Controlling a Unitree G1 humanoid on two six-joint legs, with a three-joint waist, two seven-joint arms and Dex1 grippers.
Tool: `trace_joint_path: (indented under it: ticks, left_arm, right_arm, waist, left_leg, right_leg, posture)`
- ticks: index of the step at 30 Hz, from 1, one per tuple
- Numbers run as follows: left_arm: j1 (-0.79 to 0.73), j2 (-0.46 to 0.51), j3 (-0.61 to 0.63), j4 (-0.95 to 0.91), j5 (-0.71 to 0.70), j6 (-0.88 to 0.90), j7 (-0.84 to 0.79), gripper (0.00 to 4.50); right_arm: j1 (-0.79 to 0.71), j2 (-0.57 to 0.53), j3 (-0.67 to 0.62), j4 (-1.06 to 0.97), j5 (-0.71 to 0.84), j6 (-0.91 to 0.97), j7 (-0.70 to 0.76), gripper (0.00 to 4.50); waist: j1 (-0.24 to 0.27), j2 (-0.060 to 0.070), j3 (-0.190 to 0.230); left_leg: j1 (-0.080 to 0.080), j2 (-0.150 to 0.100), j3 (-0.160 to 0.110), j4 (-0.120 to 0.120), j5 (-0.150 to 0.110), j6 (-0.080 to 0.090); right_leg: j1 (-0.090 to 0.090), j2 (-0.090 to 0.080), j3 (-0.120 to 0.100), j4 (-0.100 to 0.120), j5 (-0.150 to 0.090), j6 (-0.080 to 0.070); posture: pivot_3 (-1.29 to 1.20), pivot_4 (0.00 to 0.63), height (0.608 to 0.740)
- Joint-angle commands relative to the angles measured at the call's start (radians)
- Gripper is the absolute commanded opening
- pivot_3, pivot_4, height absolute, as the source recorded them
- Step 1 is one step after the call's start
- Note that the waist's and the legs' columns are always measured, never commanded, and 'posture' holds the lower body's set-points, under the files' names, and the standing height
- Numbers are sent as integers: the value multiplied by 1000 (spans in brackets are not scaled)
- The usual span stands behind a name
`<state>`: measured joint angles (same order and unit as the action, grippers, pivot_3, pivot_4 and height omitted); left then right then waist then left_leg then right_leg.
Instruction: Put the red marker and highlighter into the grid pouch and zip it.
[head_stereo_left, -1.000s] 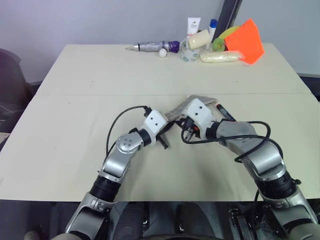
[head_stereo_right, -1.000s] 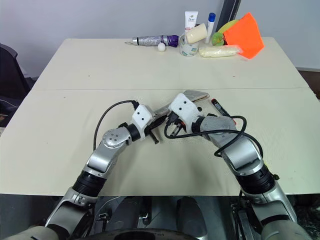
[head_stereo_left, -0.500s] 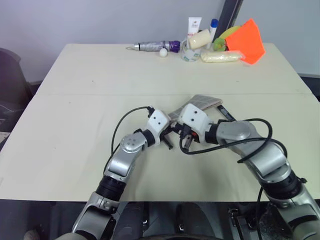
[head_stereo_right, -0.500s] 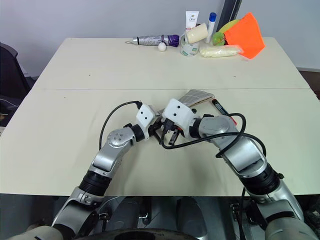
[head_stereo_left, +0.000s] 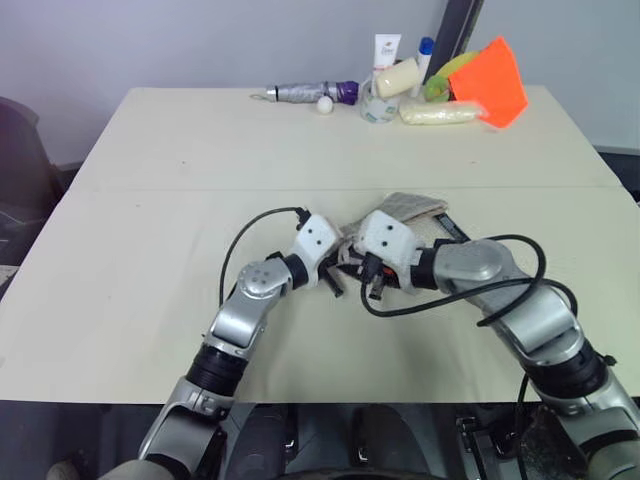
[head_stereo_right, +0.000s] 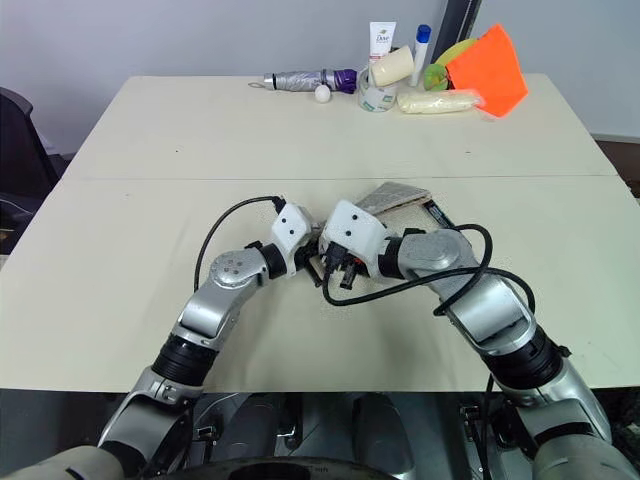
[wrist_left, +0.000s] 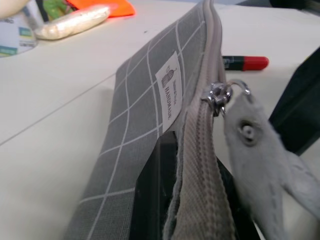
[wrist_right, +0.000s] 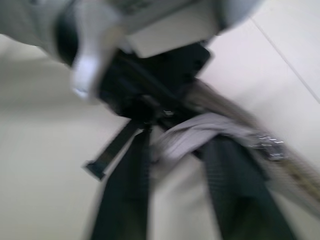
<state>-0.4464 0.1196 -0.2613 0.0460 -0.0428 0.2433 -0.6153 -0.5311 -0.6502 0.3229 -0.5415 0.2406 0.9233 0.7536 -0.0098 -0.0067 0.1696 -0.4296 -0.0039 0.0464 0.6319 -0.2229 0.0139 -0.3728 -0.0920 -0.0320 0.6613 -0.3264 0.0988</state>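
Near the middle of the tabletop (head_stereo_left: 150, 220), between my two arms, I hold the grid pouch (wrist_left: 150, 110) up on its edge with the zip on top. My left end effector (head_stereo_right: 312, 262) is pinched tight on the pouch, one finger on each side, just below the zip. My right end effector (wrist_right: 177, 145) has its two fingers apart. The soft grey pull tab (wrist_left: 255, 145) lies in the gap between them, and they are not squeezing it.

The red marker (wrist_left: 245, 63) lies flat on the tabletop just past the far side of the pouch, so it is not in yet. I cannot tell if the highlighter is inside the pouch.

I think my job now is to work the zip with the tab. To do it well, I should:

- Close my right fingers on the tab close to the metal zip slider (wrist_left: 216, 93), not on the floppy end.
- Pull straight along the line of the zip, not up or sideways, so the slider does not jam.
- Keep my left grip firm, so the pouch does not slide along with the pull.
- Go slowly, because the tab is soft and could slip out.

I cannot tell how far the zip is open.
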Motion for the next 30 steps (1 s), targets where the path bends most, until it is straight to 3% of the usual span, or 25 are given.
trace_joint_path:
  ticks: [1,2,6,12,18,24,27,30]
  left_arm:
    - [-31,-3,-9,-57,-3,-52,-2,0]
    - [-32,3,-4,-52,-2,-56,-1,0]
    - [-37,43,16,-24,13,-98,0,0]
    - [-45,92,13,22,29,-173,-1,0]
    - [-45,104,-7,81,44,-227,-17,0]
    - [-40,89,-9,91,52,-237,-5,0]
    - [-33,78,-3,89,54,-229,10,0]
    - [-27,73,-1,87,56,-221,20,0]
  right_arm:
    - [18,-45,-40,-18,-3,-26,9,3380]
    - [40,-75,-73,-19,2,-38,23,3875]
    - [147,-166,-275,8,49,-37,41,3875]
    - [285,-227,-469,127,29,-50,-10,3875]
    - [255,-141,-549,380,-16,-79,-175,3875]
    - [218,-62,-567,515,5,-83,-216,3875]
    - [205,-33,-592,543,31,-74,-224,2971]
    - [210,-32,-588,535,44,-92,-213,1468]
  waist:
    - [2,0,0]
    - [4,0,0]
    - [20,-1,0]
    - [23,-1,0]
    - [20,-1,0]
    - [22,0,0]
    - [21,0,0]
    - [22,0,0]
  left_leg:
    - [0,0,0,0,0,0]
    - [0,0,0,0,0,0]
    - [-1,0,0,0,-1,1]
    - [-1,0,0,-1,-1,1]
    - [0,0,1,0,-1,1]
    - [0,0,1,0,-1,1]
    - [0,0,1,0,-1,1]
    - [0,0,1,0,-1,1]
  right_leg:
    - [0,0,0,0,0,0]
    - [0,0,0,0,0,0]
    - [1,-1,0,-3,0,0]
    - [1,-1,-1,-4,0,0]
    - [2,0,-1,-4,0,0]
    - [2,1,-1,-4,0,0]
    - [2,1,-1,-4,0,1]
    - [3,1,-1,-3,1,1]
  posture:
    - [0,150,740]
    - [0,150,740]
    - [0,150,740]
    - [0,150,740]
    - [0,150,740]
    - [0,150,740]
    - [0,150,740]
    - [0,150,740]
